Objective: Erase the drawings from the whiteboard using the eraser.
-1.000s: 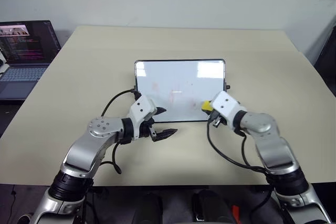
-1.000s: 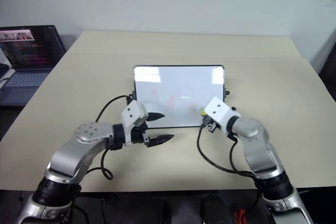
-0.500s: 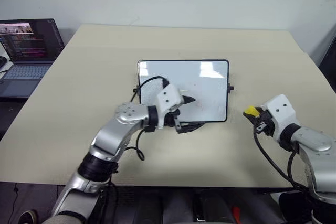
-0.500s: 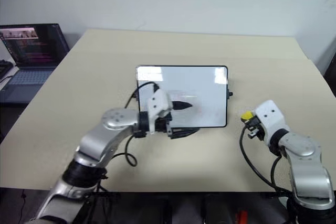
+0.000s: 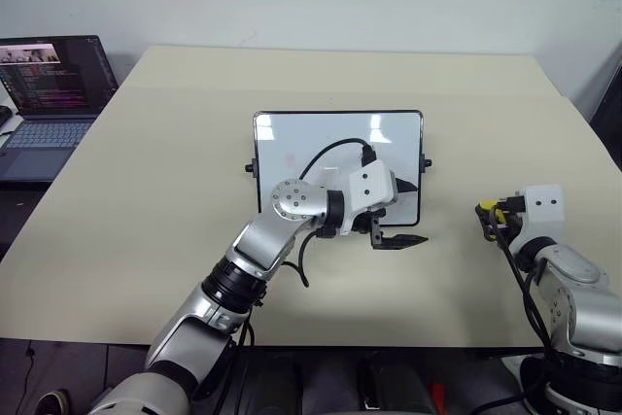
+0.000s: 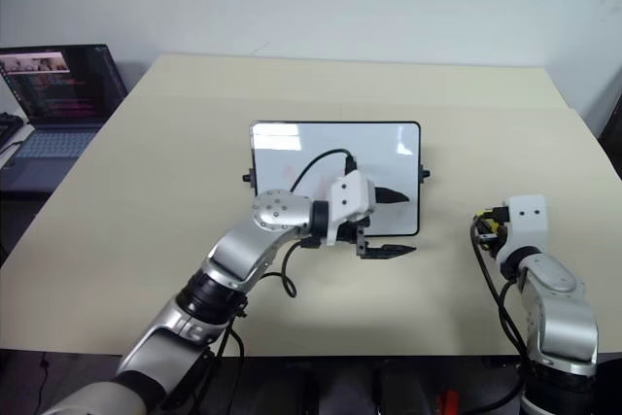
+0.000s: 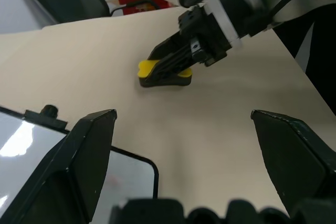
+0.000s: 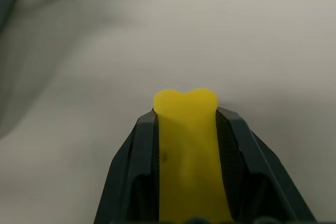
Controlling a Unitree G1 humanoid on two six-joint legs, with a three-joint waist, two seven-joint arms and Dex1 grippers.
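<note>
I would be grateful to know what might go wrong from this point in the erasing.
1. The eraser sits pinched in the right gripper off to the side of the whiteboard, so faint red drawings may go unwiped.
2. The left gripper, jaws open over the board's near right corner, could nudge it.

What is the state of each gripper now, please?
Left gripper: open, holding nothing, over the whiteboard's right end.
Right gripper: shut on the eraser.

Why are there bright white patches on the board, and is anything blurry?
Left eye view: ceiling lights glare off the whiteboard near its top edge. Right wrist view: the eraser sits so close that it looks soft. Left wrist view: another glare patch on the board's corner.
</note>
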